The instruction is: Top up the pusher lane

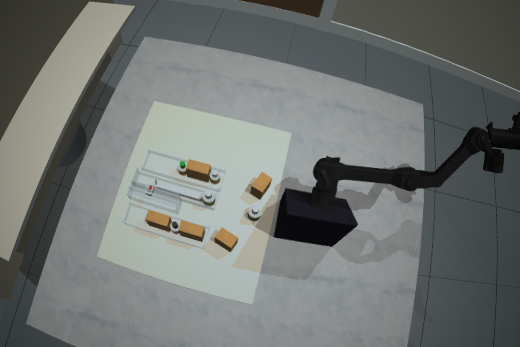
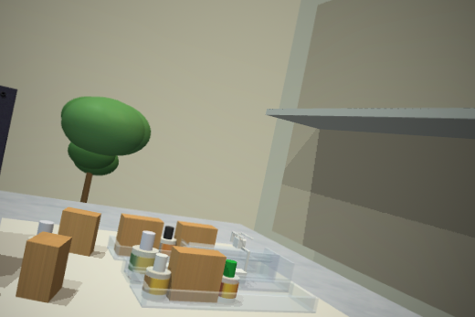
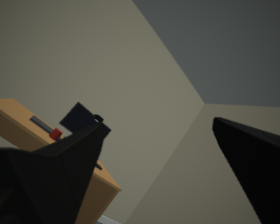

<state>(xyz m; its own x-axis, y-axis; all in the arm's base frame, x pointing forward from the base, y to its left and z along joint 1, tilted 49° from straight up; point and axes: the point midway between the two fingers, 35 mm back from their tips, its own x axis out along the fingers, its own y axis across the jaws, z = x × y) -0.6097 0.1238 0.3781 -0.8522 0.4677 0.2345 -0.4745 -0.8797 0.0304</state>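
The sprung lane (image 1: 167,192) is the middle one of three clear lanes on the cream mat (image 1: 165,127). A white-capped jar with a green band (image 1: 209,199) (image 2: 145,249) stands at its front end. The pusher plate sits against the back of that jar; the part with a red mark (image 1: 150,188) sits at the back of the lane. A loose white-capped jar (image 1: 255,214) (image 2: 45,227) stands on the mat in front of the lanes, near the arm's base; a box hides its band. My gripper (image 1: 495,163) (image 3: 157,125) is open and empty. It is stretched far off to the right, away from the mat, and faces a wall.
The far lane holds a green-capped jar (image 1: 182,164) (image 2: 229,275), a wooden box (image 1: 198,169) and a yellow-banded jar (image 1: 215,176) (image 2: 158,275). The near lane holds two boxes and a black-capped jar (image 1: 175,226). Loose boxes (image 1: 261,184) (image 1: 226,238) stand on either side of the loose jar.
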